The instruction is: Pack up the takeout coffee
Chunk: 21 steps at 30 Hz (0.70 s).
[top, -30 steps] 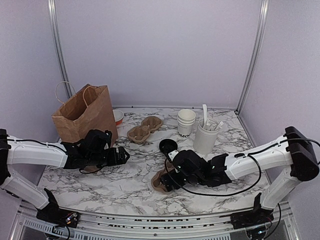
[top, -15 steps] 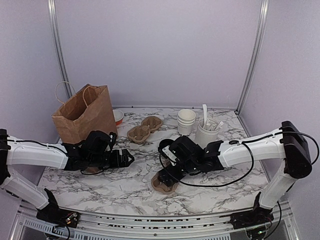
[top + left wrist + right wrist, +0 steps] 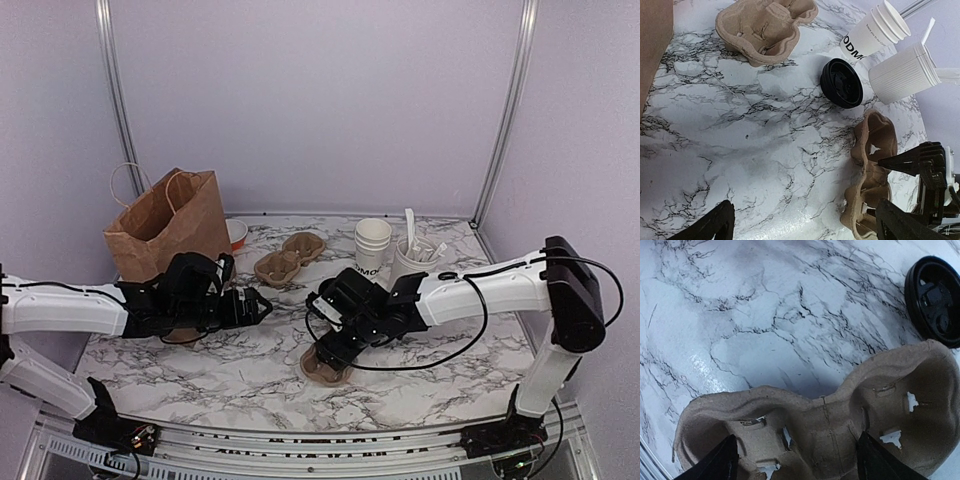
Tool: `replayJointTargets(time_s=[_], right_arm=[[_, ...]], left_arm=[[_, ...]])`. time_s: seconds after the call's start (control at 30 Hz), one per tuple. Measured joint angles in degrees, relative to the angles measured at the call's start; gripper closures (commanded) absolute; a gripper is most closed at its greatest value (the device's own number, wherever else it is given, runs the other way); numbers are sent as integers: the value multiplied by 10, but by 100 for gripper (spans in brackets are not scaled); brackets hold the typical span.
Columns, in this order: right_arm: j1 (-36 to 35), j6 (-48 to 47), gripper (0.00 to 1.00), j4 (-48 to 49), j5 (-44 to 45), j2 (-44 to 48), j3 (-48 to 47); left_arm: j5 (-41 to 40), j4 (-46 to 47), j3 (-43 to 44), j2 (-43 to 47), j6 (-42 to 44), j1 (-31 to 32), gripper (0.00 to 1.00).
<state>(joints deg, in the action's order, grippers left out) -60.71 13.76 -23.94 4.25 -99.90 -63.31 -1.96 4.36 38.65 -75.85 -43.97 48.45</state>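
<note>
Marble table (image 3: 740, 125), utensils (image 3: 409, 225) in cup (image 3: 900, 75), lid (image 3: 841, 82) flat

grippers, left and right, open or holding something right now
left gripper: open, holding nothing.
right gripper: open, straddling the cardboard cup carrier, not yet clamped.

Two carriers (image 3: 765, 30) (image 3: 867, 175); one each of bag (image 3: 165, 230), lid (image 3: 841, 82), bowl (image 3: 237, 233), cup stack (image 3: 872, 32), utensil cup (image 3: 900, 75)

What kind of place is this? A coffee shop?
Probably not a real shop: it looks like a robot test booth set up as a takeout counter. Plain walls box in a marble-look table, with a brown paper bag and a cardboard cup carrier on it.
</note>
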Motion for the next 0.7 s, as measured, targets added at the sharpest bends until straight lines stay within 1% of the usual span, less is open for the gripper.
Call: replayJointTargets(time_s=[0.1,0.27,0.5,0.7], right_arm=[[3,16,35,-7,9,-10,-11],[5,55,37,-19,26,-23,-28],[5,78,31,-40,47,-26,-38],[5,74,23,-81,57,-26,-56]], left_arm=[[0,-5,4,14,0,0,1],[-1,-13,10,33,-2,0,1],[-2,-22,10,48,-2,0,1],[-4,-27,10,48,-1,0,1]])
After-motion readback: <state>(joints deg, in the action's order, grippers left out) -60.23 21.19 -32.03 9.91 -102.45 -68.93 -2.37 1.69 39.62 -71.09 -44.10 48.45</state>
